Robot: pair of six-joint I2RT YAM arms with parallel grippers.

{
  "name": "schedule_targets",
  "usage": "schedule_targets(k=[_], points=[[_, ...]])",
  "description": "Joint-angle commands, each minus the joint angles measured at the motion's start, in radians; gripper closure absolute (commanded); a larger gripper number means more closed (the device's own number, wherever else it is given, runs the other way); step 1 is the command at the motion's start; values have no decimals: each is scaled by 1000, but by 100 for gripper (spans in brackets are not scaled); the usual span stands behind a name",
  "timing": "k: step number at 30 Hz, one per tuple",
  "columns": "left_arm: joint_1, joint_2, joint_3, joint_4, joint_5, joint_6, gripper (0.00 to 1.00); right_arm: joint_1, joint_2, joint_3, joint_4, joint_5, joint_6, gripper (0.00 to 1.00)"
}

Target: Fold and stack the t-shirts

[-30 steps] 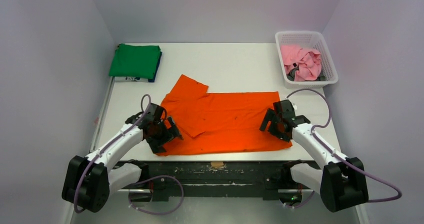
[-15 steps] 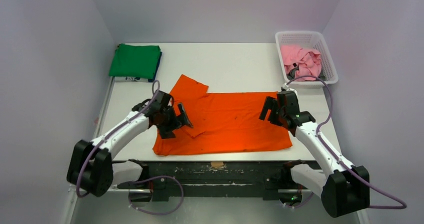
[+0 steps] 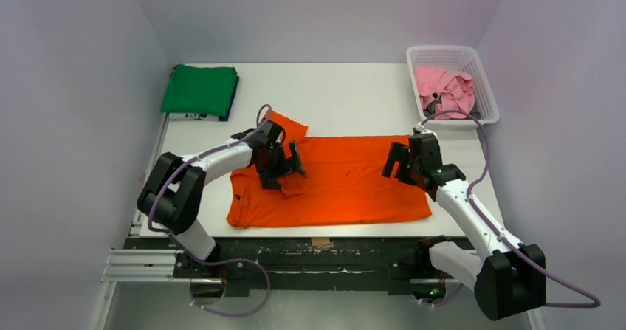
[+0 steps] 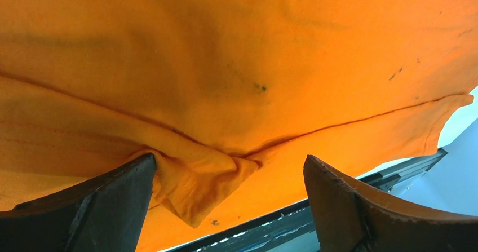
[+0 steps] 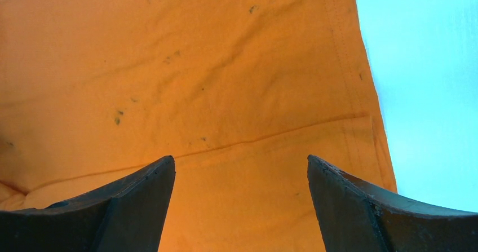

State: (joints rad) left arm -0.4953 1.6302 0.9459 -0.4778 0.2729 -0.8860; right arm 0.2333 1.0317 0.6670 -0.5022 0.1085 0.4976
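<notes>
The bright orange t-shirt (image 3: 347, 190) lies spread flat across the near middle of the table. My left gripper (image 3: 286, 171) is open over its left part, next to the sleeve. In the left wrist view the orange t-shirt (image 4: 237, 66) fills the frame, and a small bunched fold (image 4: 197, 178) lies between the open left gripper's (image 4: 228, 176) fingers. My right gripper (image 3: 399, 171) is open over the shirt's right end; it also shows open and empty in the right wrist view (image 5: 241, 173) above the flat orange cloth (image 5: 197, 94). The green t-shirt (image 3: 199, 90) lies folded at the back left on the dark blue t-shirt (image 3: 232, 107). The pink t-shirt (image 3: 445, 90) is crumpled in the basket.
The white lattice basket (image 3: 483, 86) stands at the back right corner. The table's front edge with its black rail (image 3: 317, 243) runs just below the orange shirt. Grey walls close in the left, right and back sides.
My left gripper has moved away from the shirt's near left corner, up and to the right, to the sleeve area. My right gripper moved back from the near right corner, then held still.
</notes>
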Motion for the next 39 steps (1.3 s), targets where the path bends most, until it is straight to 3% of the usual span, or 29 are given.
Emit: schedule_targets(k=[1, 14, 21, 25, 39], points=[[-8, 33, 84, 2, -43, 33, 0, -5, -6, 25, -4, 0, -16, 15], [-8, 93, 341, -148, -108, 128, 0, -5, -13, 34, -11, 2, -15, 15], [-8, -136, 60, -160, -109, 98, 0, -5, -12, 28, -8, -4, -18, 15], [-15, -181, -46, -94, -98, 46, 0, -5, 6, 28, -5, -14, -27, 15], [-17, 17, 32, 9, -92, 30, 0, -5, 4, 26, -2, -22, -33, 15]])
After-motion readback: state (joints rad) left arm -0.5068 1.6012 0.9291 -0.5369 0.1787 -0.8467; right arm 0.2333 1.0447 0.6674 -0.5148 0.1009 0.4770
